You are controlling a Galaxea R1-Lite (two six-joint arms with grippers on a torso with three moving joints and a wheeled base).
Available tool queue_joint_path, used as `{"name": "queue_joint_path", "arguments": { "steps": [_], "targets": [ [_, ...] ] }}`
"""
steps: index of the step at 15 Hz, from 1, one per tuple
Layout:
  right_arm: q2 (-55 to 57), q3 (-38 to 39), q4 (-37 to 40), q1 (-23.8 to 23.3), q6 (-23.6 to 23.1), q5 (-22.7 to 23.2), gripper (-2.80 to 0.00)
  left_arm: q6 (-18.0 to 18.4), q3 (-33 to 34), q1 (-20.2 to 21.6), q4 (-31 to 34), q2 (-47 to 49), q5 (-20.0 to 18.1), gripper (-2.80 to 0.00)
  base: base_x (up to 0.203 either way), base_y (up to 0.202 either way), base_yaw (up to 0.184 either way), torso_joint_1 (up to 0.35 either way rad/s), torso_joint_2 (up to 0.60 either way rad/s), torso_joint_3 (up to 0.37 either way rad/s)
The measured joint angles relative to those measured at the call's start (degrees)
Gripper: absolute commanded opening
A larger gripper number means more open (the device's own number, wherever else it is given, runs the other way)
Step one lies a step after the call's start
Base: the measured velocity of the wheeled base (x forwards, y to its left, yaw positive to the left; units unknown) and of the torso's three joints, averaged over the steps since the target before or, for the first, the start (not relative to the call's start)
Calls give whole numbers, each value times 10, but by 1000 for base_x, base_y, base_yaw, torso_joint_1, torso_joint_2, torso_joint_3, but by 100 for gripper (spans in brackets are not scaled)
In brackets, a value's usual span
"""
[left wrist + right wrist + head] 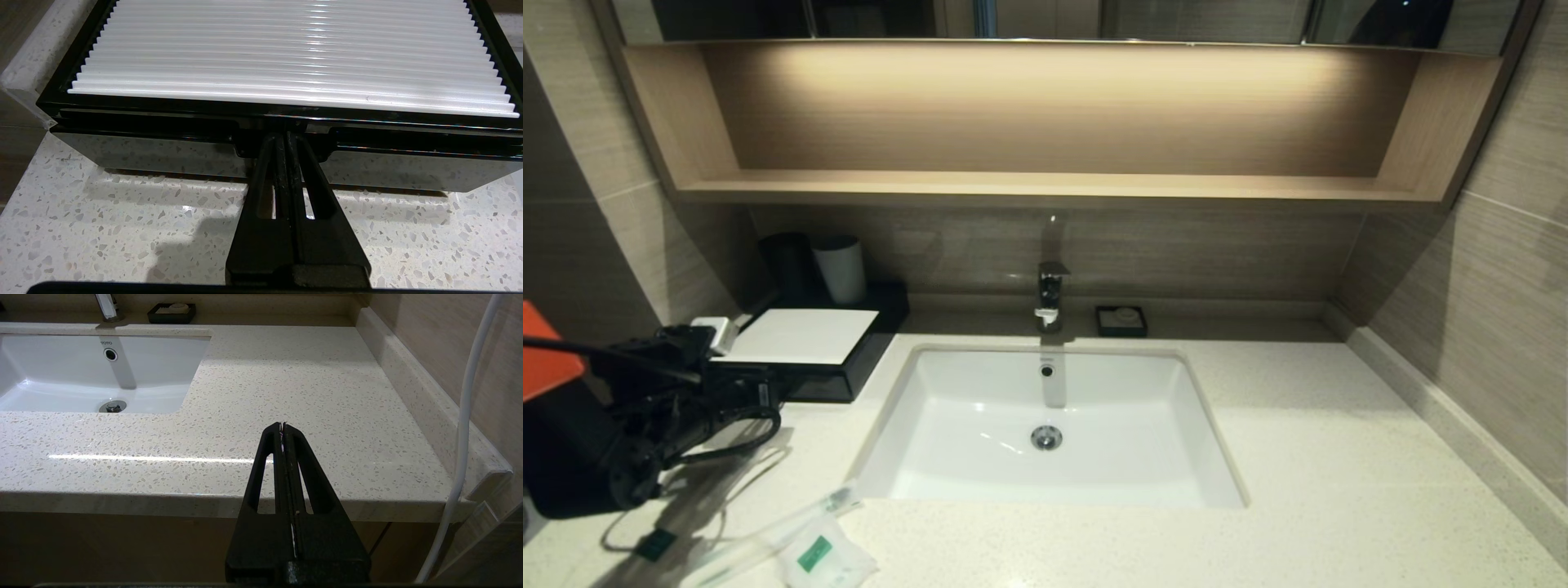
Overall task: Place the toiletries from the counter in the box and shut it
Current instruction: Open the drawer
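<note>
The black box [849,371] with its white ribbed top panel [286,53] stands at the back left of the speckled counter [1339,457]. My left gripper [284,136] is shut, and its tips sit in the notch at the top middle of the glossy drawer front [163,155]. In the head view it [768,390] is at the box's front face. A clear-wrapped stick [768,535] and a white sachet with a green label [825,559] lie at the counter's front left. A second wrapper with a dark label [654,543] lies in the arm's shadow. My right gripper [282,425] is shut and empty over the counter's front right edge.
The white sink basin [1045,425] with its tap [1052,294] is in the middle. A small black soap dish [1121,320] sits behind it. A dark cup [786,261] and a white cup [841,269] stand on the box's back. A wooden shelf [1045,186] hangs above.
</note>
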Motion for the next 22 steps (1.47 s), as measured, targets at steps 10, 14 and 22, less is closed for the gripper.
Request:
{"name": "queue_joint_path", "arguments": {
  "steps": [10, 14, 22],
  "targets": [
    [0, 0, 0, 0, 0, 0, -280, 0, -10, 0, 1, 7, 0, -280, 0, 0, 0, 0, 0, 0],
    [0, 0, 0, 0, 0, 0, -280, 0, -14, 0, 0, 12, 0, -280, 0, 0, 0, 0, 0, 0],
    [0, 0, 0, 0, 0, 0, -280, 0, -20, -5, 1, 15, 2, -280, 0, 0, 0, 0, 0, 0]
  ]
}}
